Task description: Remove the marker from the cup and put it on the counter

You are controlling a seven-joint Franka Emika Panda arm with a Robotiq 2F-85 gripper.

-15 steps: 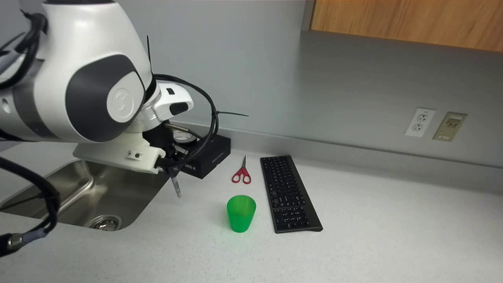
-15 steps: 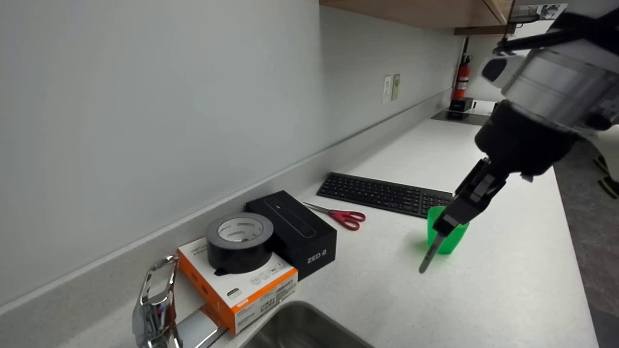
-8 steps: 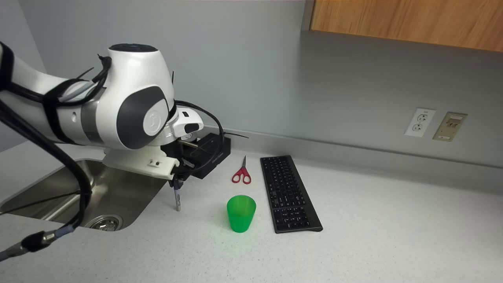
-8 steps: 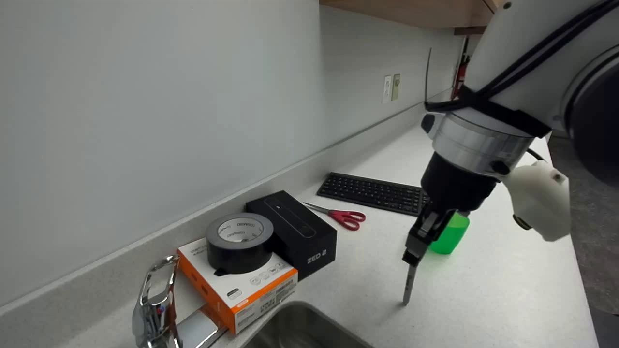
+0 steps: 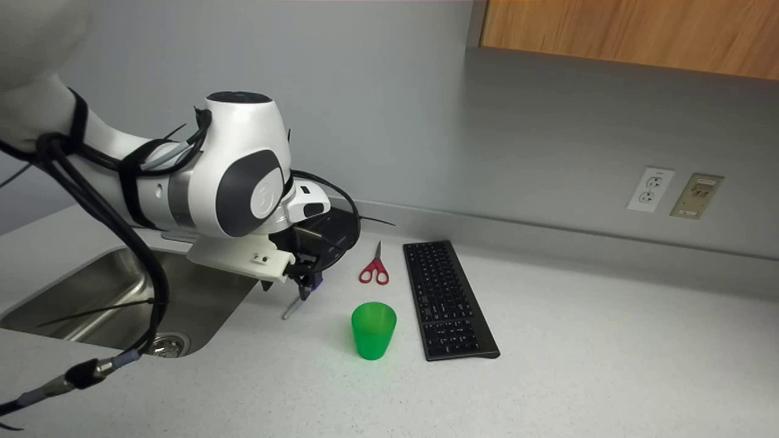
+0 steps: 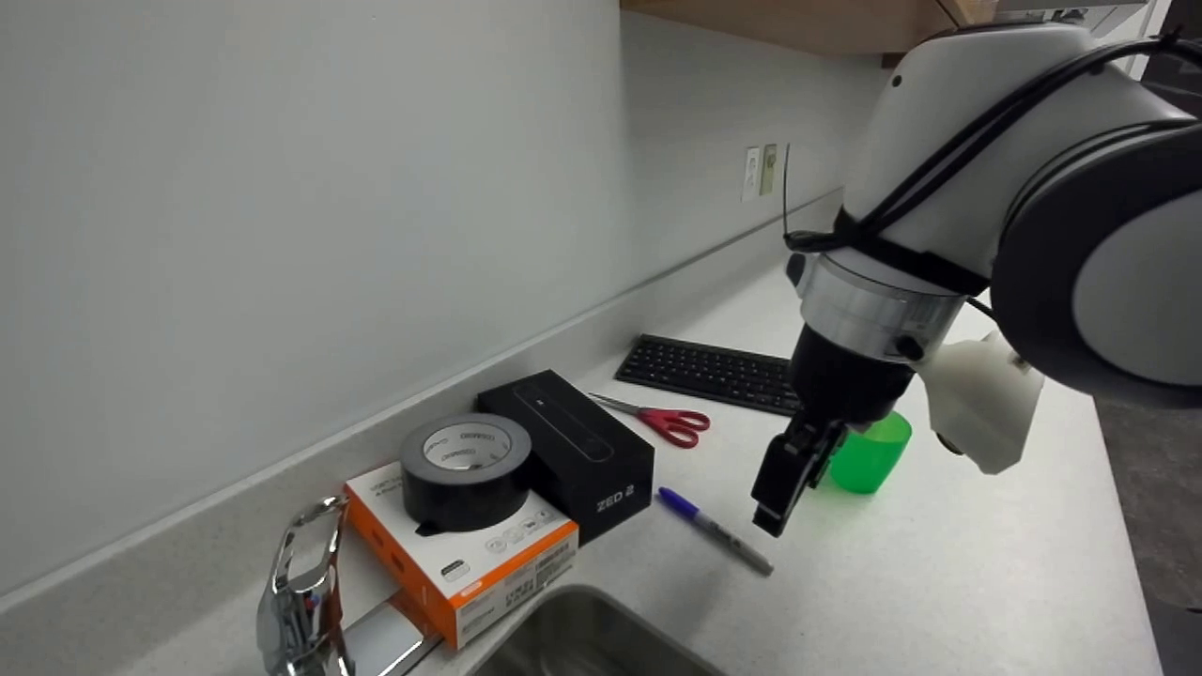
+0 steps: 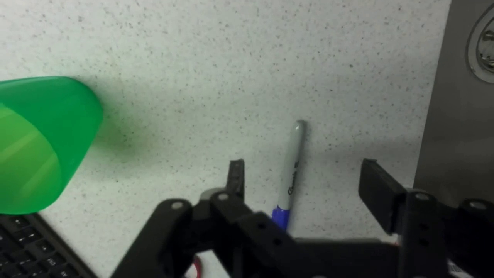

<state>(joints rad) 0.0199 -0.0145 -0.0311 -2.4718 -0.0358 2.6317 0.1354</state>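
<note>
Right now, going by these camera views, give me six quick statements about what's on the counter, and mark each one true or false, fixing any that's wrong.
The marker lies on the counter, outside the cup. True.
The pincer is open. True.
The cup is lying on its side. False: it stands upright.
The scissors lie between the keyboard and the black box. True.
The marker's coloured end is red. False: it is blue.
The scissors rest on the keyboard. False: they lie beside it on the counter.
</note>
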